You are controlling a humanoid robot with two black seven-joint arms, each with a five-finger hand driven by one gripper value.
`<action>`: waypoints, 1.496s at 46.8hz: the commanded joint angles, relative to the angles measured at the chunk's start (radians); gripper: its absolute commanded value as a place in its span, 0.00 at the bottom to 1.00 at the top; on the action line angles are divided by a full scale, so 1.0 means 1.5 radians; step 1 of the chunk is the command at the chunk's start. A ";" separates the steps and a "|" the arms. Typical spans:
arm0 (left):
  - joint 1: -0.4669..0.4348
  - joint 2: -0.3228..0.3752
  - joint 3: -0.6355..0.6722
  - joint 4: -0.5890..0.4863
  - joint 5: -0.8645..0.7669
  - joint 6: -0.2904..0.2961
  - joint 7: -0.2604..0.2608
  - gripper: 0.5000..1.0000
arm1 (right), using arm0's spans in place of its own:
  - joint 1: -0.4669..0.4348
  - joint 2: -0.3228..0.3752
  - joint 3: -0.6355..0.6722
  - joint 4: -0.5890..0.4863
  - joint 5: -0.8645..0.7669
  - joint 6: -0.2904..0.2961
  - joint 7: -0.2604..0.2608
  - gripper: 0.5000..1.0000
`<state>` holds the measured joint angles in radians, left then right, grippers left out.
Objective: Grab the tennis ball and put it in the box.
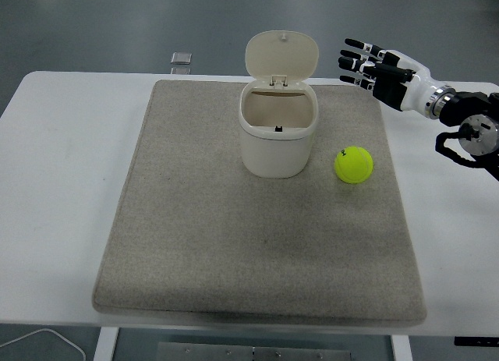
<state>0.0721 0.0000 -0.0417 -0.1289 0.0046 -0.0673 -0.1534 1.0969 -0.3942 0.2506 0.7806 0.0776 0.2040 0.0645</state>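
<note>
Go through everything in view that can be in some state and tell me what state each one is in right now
Cream plastic bin with hinged lid: upright on the mat, lid flipped open, no ball inside.
Yellow-green tennis ball: resting on the mat right of the bin, untouched.
Right robot hand: raised beyond the ball, fingers spread, holding nothing.
Grey fabric mat: lying flat on the white table.

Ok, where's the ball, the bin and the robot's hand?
tennis ball (354,164), head view, middle of its yellow surface
bin (274,150), head view, front wall
right hand (382,71), head view, middle of the hand
</note>
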 commanded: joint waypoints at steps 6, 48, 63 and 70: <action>0.000 0.000 0.000 0.000 0.000 0.000 0.000 0.98 | 0.000 -0.001 -0.007 0.001 -0.019 0.000 0.000 0.86; 0.000 0.000 -0.001 0.000 0.000 0.001 0.000 0.98 | 0.007 -0.040 -0.009 0.004 -0.157 -0.002 0.013 0.86; 0.000 0.000 0.000 0.000 0.000 0.000 0.000 0.98 | 0.006 -0.050 -0.016 0.009 -0.237 0.022 0.052 0.85; 0.000 0.000 0.000 0.000 0.000 0.000 0.000 0.98 | 0.008 -0.062 -0.018 0.009 -0.307 0.042 0.086 0.85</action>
<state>0.0721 0.0000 -0.0415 -0.1289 0.0046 -0.0669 -0.1533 1.1062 -0.4765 0.2240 0.7943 -0.3326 0.2598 0.1737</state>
